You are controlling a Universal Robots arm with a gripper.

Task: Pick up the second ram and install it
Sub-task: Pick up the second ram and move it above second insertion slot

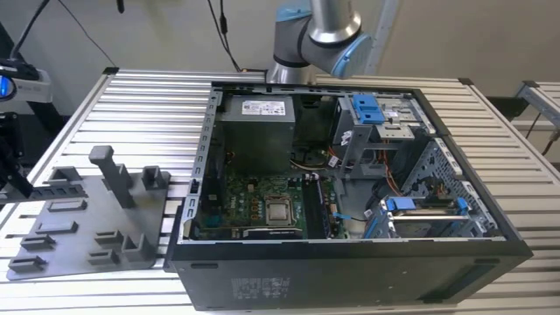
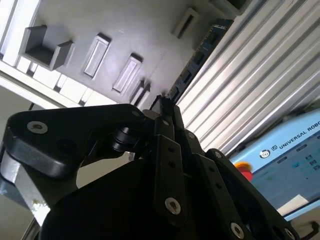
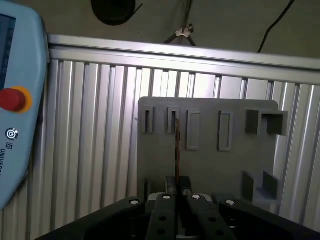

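**Gripper and load.** The gripper (image 3: 177, 189) has its two black fingers (image 3: 165, 200) pressed together on the near end of the second ram (image 3: 176, 150). In the first wrist view the ram appears edge-on, as a thin dark line running straight out from the fingertips. In the second wrist view the ram (image 2: 201, 57) shows its flat side, a long narrow dark board carrying a row of chips and projecting beyond the gripper (image 2: 164, 106).

**Fixture.** The ram's far end is in the air above the grey fixture plate (image 3: 215, 165). The plate rests on the ribbed aluminium table (image 3: 90, 150).

**Surroundings.** A teach pendant (image 3: 17, 65) with a red stop button (image 3: 12, 99) lies on the table beside the plate. In the exterior view the fixture plate (image 1: 79, 243), with its upright post (image 1: 112, 167), lies at the exterior view's left. The gripper's black body (image 1: 13, 167) is at that view's left edge, to the left of the plate. The open computer case (image 1: 350, 275) lies on its side near the plate, exposing the green motherboard (image 1: 254, 203) and the grey power-supply box (image 1: 256, 128). The robot arm (image 1: 319, 29) rises behind the case.
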